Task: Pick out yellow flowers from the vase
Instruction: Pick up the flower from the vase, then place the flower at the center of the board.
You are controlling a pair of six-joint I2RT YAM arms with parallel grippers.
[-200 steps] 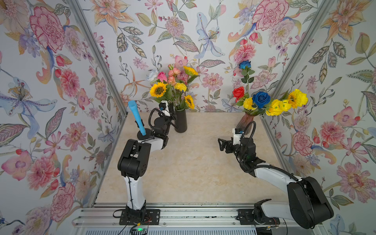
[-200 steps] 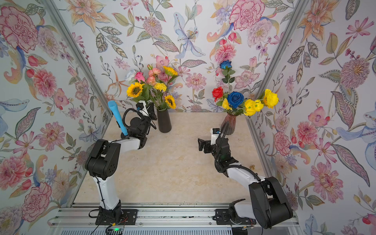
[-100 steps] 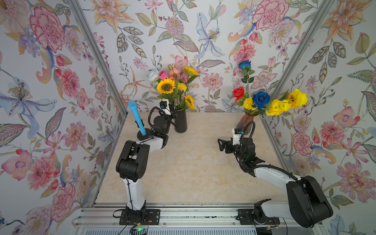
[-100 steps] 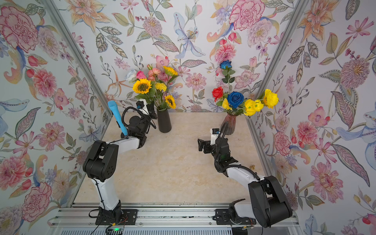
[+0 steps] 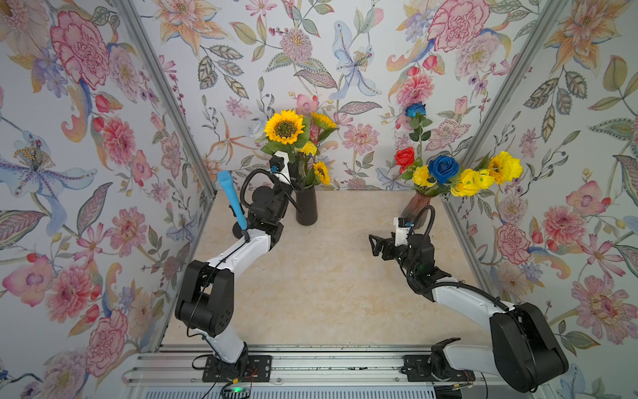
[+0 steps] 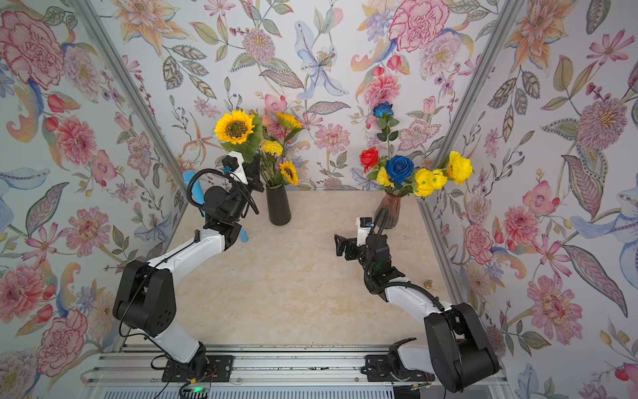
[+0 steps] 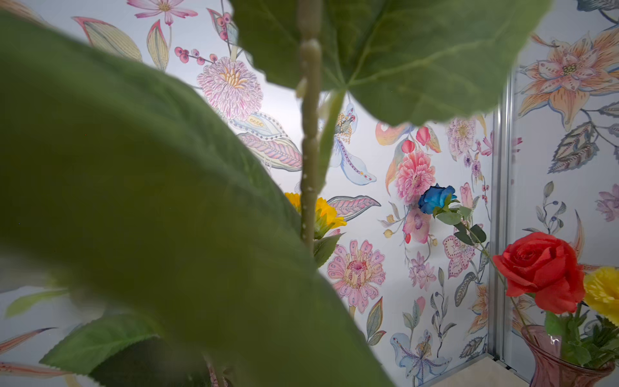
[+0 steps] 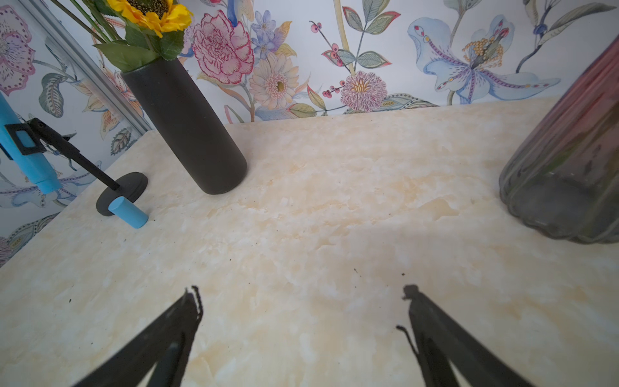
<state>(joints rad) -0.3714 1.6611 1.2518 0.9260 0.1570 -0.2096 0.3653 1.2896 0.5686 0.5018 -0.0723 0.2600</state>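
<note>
Spotter: Risen since a second ago: the big sunflower (image 5: 283, 126), its head now clear above the bunch in the black vase (image 5: 306, 210), far left.
Lead: Grips?
Spotter: Left gripper (image 5: 296, 178) looks pinched on its stem; right gripper (image 8: 301, 295) is spread and empty, on the right.
Lead: Risk?
Spotter: Its broad leaves could snag neighbouring stems, dragging them out or tipping the vase.

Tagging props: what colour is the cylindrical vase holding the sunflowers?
Plain matte black vase, no pattern. It shows best in the right wrist view.
</note>
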